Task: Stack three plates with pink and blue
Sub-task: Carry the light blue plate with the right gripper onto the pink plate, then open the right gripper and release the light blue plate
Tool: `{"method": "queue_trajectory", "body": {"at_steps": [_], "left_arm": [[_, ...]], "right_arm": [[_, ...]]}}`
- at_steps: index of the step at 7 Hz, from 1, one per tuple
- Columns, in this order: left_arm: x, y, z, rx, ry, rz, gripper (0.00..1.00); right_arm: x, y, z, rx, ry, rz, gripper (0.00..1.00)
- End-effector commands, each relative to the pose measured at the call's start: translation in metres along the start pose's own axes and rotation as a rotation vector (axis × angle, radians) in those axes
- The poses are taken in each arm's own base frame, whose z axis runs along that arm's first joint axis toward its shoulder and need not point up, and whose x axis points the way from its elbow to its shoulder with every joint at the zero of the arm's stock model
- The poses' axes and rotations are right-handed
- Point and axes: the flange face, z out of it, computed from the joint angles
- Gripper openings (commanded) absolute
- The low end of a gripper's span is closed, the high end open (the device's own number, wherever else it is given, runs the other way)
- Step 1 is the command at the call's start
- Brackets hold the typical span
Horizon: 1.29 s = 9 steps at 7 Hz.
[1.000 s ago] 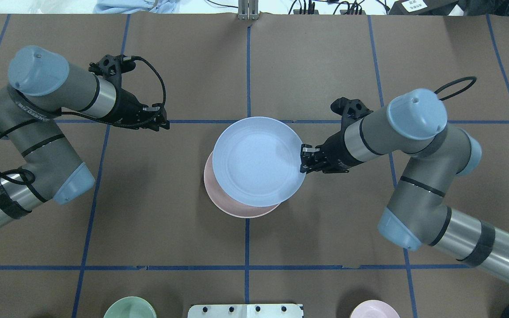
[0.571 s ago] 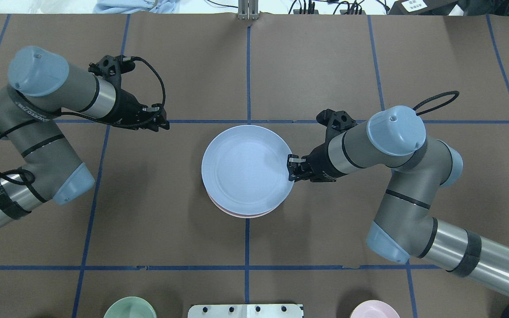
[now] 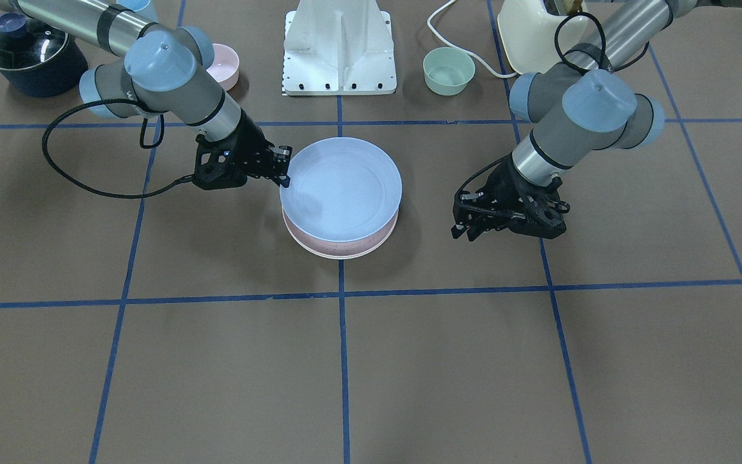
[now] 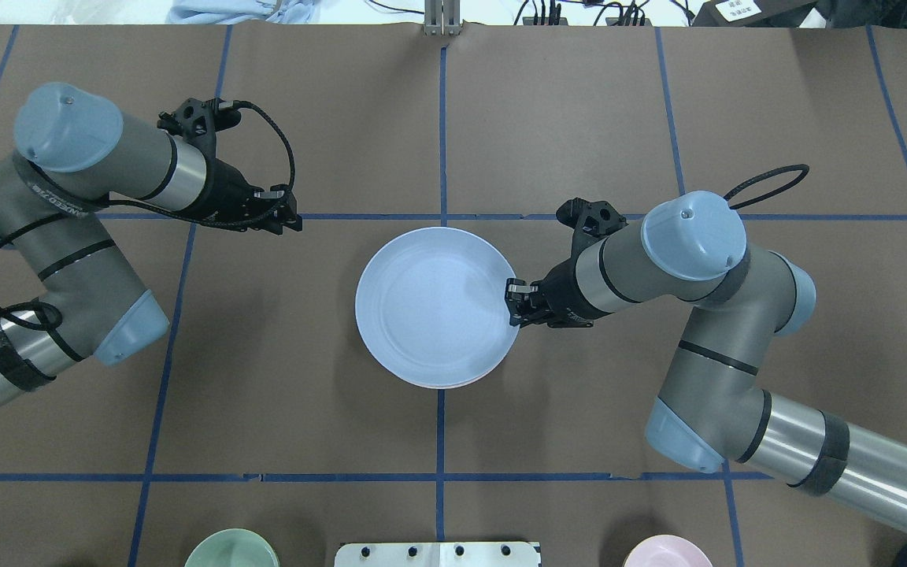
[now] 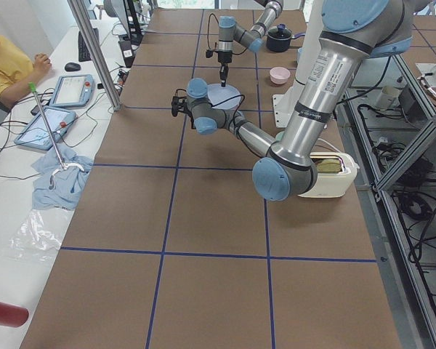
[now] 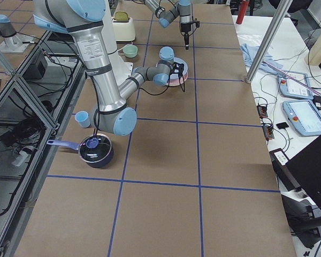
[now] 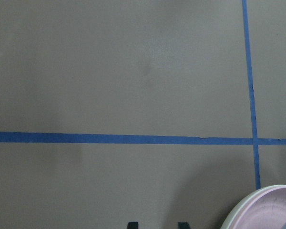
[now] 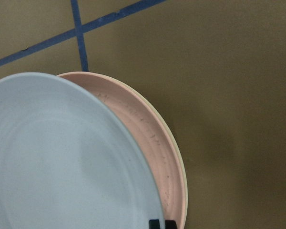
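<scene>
The light blue plate (image 4: 435, 307) lies over the pink plate (image 3: 339, 248), nearly centred on it, at mid-table. In the right wrist view the blue plate (image 8: 52, 162) stands a little above the pink plate (image 8: 152, 138), and a pale cream rim (image 8: 181, 167) shows under the pink one. My right gripper (image 4: 511, 303) is shut on the blue plate's rim on its right side; it also shows in the front view (image 3: 284, 171). My left gripper (image 4: 294, 220) is open and empty, well left of the stack, and its view shows part of the pink plate, the pale rim under it and a bit of the blue plate.
A small green bowl (image 3: 448, 71) and a small pink bowl (image 3: 224, 64) stand near the robot's white base plate (image 3: 339, 48). A dark lidded pot (image 3: 33, 55) and a cream appliance (image 3: 532, 32) sit at the corners on the robot's side. Blue tape lines cross the brown table.
My right gripper has carried the blue plate left and toward the robot, from offset to over the pink plate, and lower. The left arm has not moved.
</scene>
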Motion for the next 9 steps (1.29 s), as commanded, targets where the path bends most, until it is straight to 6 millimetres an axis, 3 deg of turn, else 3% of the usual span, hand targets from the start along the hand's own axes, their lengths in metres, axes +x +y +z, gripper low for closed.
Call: {"method": "queue_trajectory", "body": {"at_steps": [1, 5, 6, 9], "left_arm": [[-0.001, 0.0, 0.001, 0.0, -0.001, -0.001, 0.4], [0.0, 0.0, 0.0, 0.002, -0.001, 0.0, 0.4], [0.0, 0.0, 0.0, 0.002, -0.001, 0.0, 0.4], [-0.001, 0.0, 0.0, 0.003, -0.001, 0.0, 0.41]], "right_arm": [[-0.011, 0.0, 0.0, -0.001, 0.011, 0.005, 0.0], [-0.01, -0.004, -0.002, 0.002, 0.027, 0.014, 0.0], [-0.008, -0.004, 0.001, 0.014, 0.032, 0.018, 0.99], [-0.006, -0.012, -0.006, 0.045, 0.032, 0.02, 1.0]]}}
